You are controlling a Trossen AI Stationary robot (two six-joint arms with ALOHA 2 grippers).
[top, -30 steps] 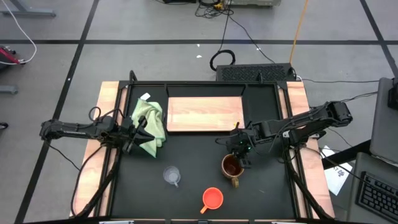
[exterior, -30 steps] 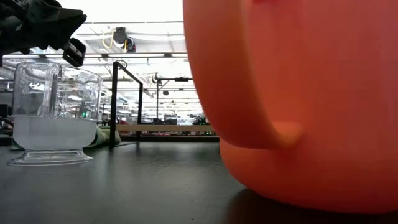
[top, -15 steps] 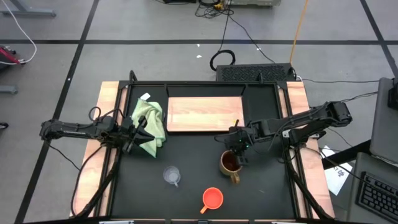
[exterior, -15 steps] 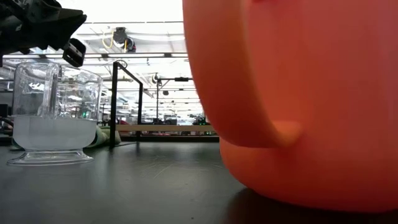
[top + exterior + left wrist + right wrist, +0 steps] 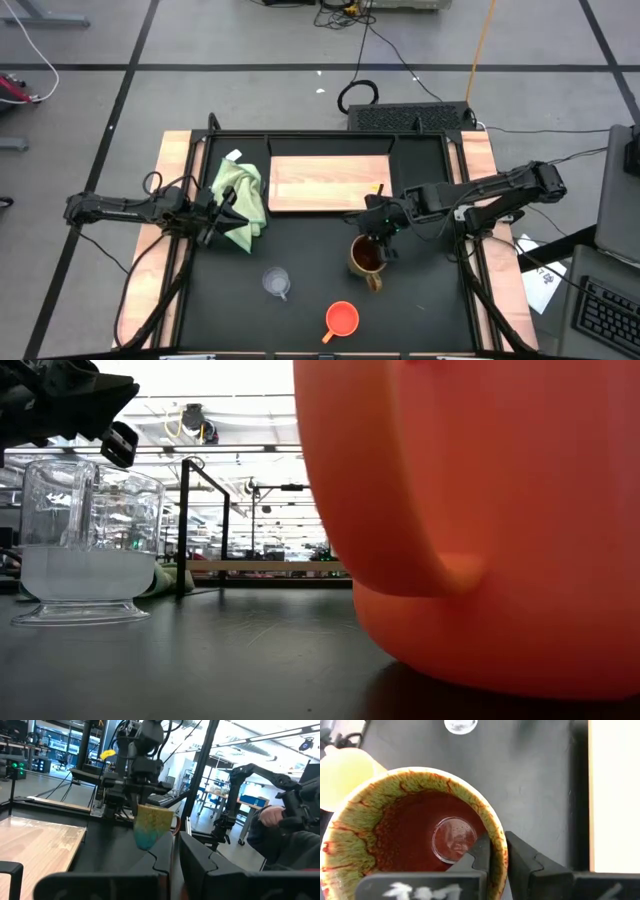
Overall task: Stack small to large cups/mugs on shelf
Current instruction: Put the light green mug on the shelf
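Note:
The brown mug point(image 5: 366, 258) hangs from my right gripper point(image 5: 378, 232), which is shut on it right of the table's middle. In the left wrist view the mug point(image 5: 152, 826) floats above the black tabletop. The orange cup point(image 5: 342, 318) stands by the near edge and fills the low view point(image 5: 480, 510). Left of it the clear cup point(image 5: 276, 281) stands on its base point(image 5: 82, 612). The wooden shelf board point(image 5: 330, 182) lies flat at the far side. My left gripper point(image 5: 228, 213) waits at the left, shut, beside the green cloth point(image 5: 240, 195). My right gripper pinches the mug's rim point(image 5: 498, 851) on the side toward the far edge. One finger point(image 5: 481, 851) is inside the mug and the other point(image 5: 521, 860) is outside. The fingers come from above, pointing down. The mug hangs upright, lifted clear, its handle point(image 5: 377, 285) toward the near edge.
The green cloth lies crumpled at the board's left end. Pale wooden strips point(image 5: 172, 200) run along both sides of the black table. A black frame post point(image 5: 184, 525) stands at the far left corner. A person point(image 5: 280, 820) shows beyond the table.
My right gripper has carried the brown mug a little toward the table's left and far edge, nearer the wooden board. It has kept the same hold on the rim.

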